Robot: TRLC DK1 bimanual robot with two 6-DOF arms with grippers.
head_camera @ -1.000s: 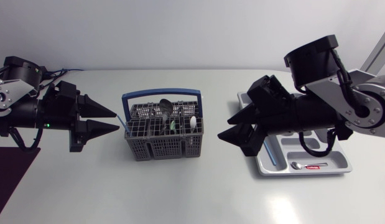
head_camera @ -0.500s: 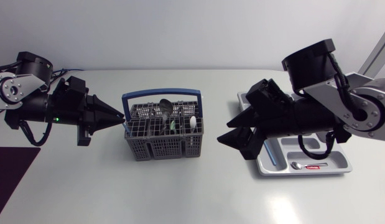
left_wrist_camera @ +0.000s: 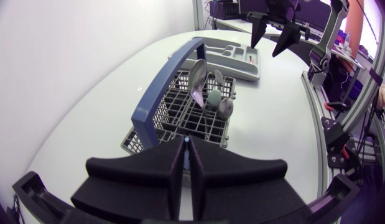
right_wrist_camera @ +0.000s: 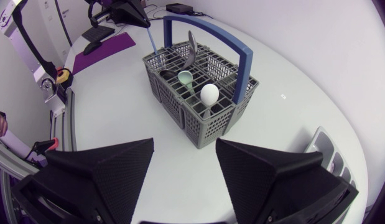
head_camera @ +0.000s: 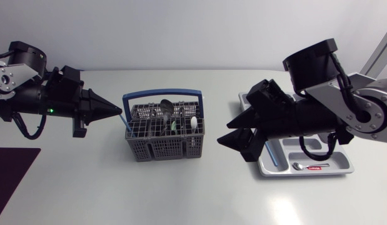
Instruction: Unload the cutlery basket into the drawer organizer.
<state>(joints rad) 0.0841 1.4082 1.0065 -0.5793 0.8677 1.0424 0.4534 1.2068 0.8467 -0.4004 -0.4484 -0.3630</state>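
One basket (head_camera: 162,150) stands on the table (head_camera: 180,194), with the organizer (head_camera: 340,164) to its right. The right gripper (head_camera: 224,130) hangs spread between them, as it did half a second ago. The left gripper (head_camera: 118,112) (open a second ago) now pinches a thin blue handle (head_camera: 125,122), probably cutlery, at the basket's left edge, and has drawn slightly back.

Basket (head_camera: 162,150) ctr, organizer (head_camera: 339,156) to right.
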